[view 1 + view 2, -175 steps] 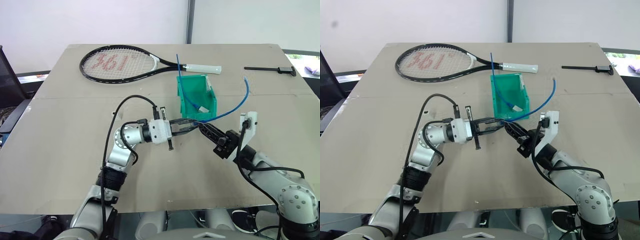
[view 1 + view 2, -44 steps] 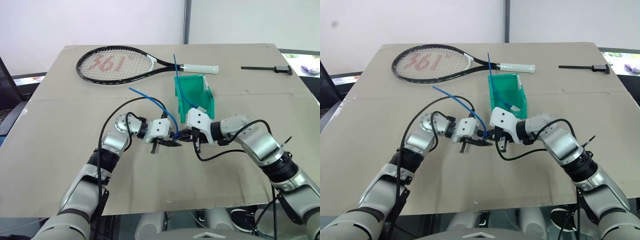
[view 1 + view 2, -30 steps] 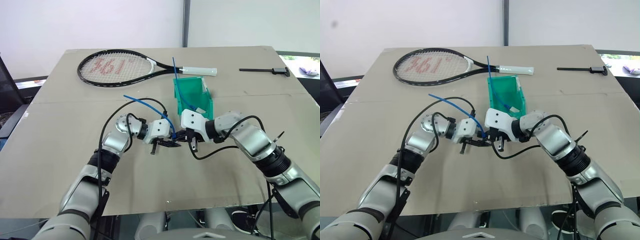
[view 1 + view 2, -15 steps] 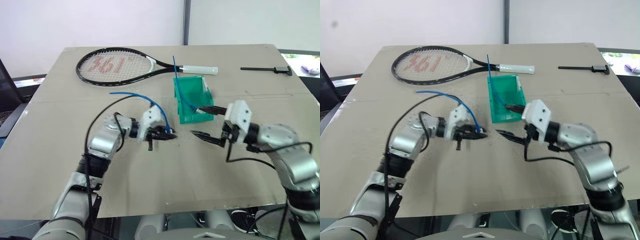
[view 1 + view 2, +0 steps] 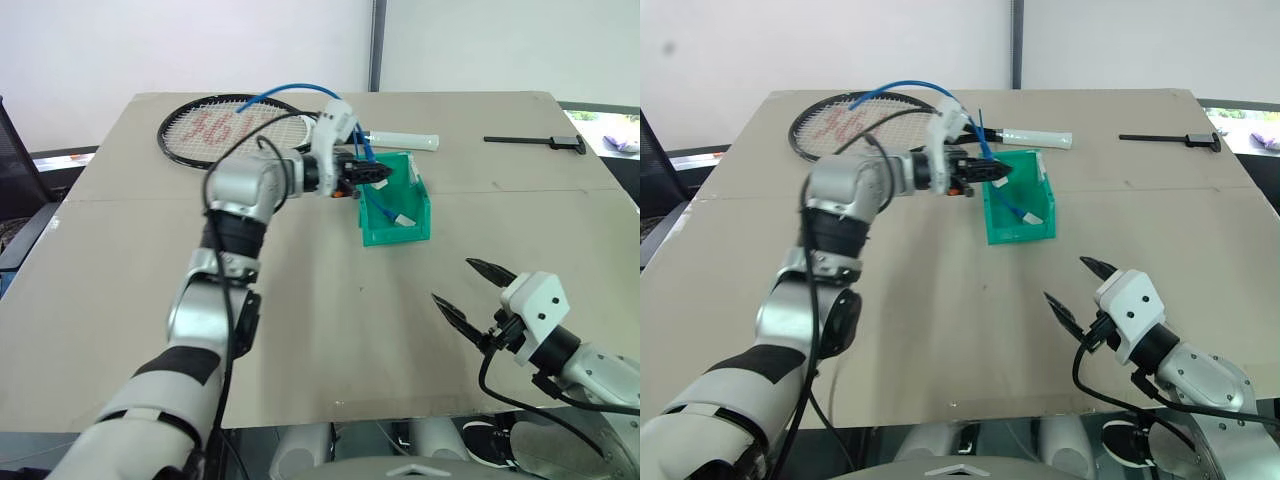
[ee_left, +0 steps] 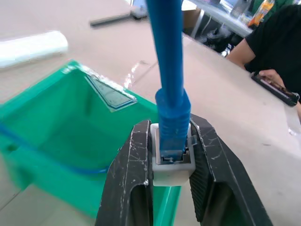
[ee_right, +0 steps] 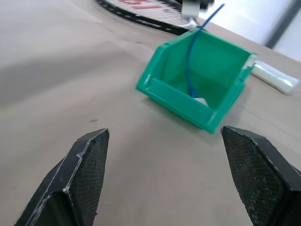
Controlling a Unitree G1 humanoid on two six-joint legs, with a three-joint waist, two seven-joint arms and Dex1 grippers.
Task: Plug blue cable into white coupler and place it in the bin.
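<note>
Left fingers [image 6: 171, 183] clench the white coupler [image 6: 172, 165], holding the blue cable [image 6: 169, 70] plug above the bin [image 5: 420, 222]; right fingers [image 5: 478, 288] spread, released

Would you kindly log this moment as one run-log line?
left gripper: shut on white coupler, blue cable plugged in, above bin | right gripper: open, empty

Silver arms, black cables; white wrists; black-fingered right tool [image 5: 478, 287]
</note>
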